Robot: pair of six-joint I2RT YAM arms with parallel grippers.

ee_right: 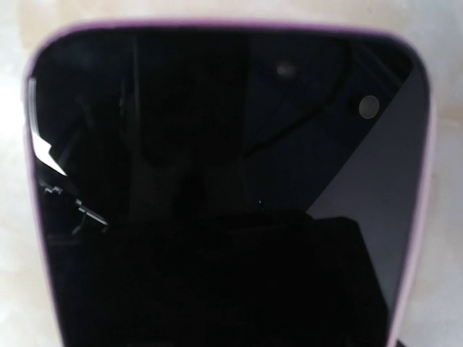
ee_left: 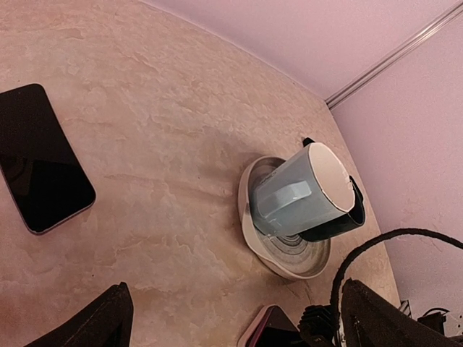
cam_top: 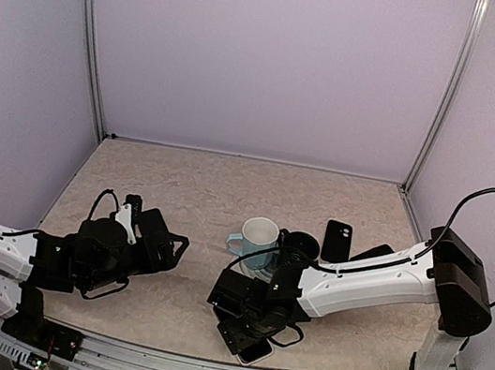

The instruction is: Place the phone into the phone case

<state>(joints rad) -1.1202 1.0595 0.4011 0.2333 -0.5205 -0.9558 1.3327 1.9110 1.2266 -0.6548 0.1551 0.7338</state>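
The phone (ee_right: 231,181) lies flat in front of the blue mug (cam_top: 258,237), on its near side. It has a glossy black screen and a thin pale pink rim. The right gripper (cam_top: 247,329) hangs directly over the phone, but I cannot tell if its jaws grip it. Left of the mug, the left gripper (cam_top: 176,251) is spread wide and holds nothing. The black phone case (cam_top: 337,241) lies flat to the right of the mug, a little farther back.
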